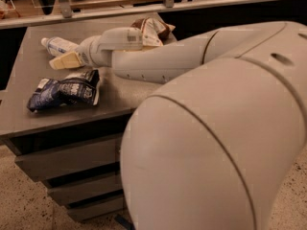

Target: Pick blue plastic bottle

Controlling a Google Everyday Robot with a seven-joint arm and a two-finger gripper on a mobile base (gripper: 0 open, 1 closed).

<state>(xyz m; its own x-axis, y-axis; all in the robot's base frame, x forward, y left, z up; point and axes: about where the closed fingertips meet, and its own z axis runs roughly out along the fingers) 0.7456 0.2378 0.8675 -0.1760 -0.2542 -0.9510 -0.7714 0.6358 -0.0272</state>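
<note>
Camera view, jaws beside blue plastic bottle (pixel 58 45), label text unreadable.

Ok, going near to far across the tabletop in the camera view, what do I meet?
dark blue snack bag → gripper, right next to the bottle → blue plastic bottle, lying on its side → tan and brown snack bag near the back edge.
</note>
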